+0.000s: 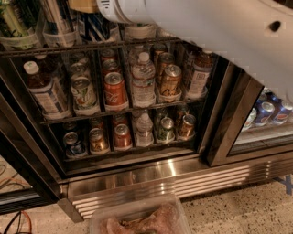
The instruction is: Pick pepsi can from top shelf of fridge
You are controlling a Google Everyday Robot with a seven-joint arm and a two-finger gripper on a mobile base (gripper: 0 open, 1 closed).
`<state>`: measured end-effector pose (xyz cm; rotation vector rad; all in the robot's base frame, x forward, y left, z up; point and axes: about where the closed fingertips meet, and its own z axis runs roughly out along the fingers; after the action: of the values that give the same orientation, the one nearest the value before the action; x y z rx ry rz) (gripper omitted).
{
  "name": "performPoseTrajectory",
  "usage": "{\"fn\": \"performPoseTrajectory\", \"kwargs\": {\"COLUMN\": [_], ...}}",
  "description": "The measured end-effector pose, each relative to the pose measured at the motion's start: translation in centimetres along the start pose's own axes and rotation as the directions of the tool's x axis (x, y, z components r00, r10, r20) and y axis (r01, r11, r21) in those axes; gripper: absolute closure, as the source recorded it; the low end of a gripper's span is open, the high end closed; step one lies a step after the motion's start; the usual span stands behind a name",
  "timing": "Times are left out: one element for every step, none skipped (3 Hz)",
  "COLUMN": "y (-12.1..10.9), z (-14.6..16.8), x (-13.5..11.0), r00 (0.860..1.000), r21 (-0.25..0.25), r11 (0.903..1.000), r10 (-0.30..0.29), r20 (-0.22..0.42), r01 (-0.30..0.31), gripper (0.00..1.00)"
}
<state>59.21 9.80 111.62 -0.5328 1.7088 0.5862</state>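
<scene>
Speckled flooring is showing along the bottom, and above it the fridge [151, 176] is filling the view, its wire racks crowded with cans and bottles. Up on the top shelf [55, 50] the pepsi can [94, 28] is showing at a clear tray, with other containers pressing close on both sides. The white arm [219, 32] is reaching in from the right. The pincer [84, 4] is hanging at the upper edge, mostly cut off, and whether it is apart or together I cannot tell. I am judging the can as moderately heavy if full, stiff along its height but thin-walled and easily dented, and probably slick from the chill. Its blue midsection, above the tray's rim, is looking like the best place for a hold, squeezing across the round body firmly but not hard.
</scene>
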Motion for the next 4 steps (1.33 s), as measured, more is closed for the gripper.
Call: {"fn": "performPoseTrajectory", "kwargs": {"y": [1.6,4.0,4.8,5.6], "z": [-1.8,-4.8,-5.4,-6.7], "x": [2.1,4.8,4.2,5.6], "r00": [0.989,0.954,0.949,0.930], "r21": [-0.020,-0.013,-0.022,0.002], "r11": [0.9910,0.9677,0.9618,0.9477], "r10": [0.130,0.246,0.265,0.314], "r20": [-0.076,-0.173,-0.170,-0.193], "r01": [-0.132,-0.252,-0.273,-0.319], "gripper": [1.00,1.00,1.00,1.00]}}
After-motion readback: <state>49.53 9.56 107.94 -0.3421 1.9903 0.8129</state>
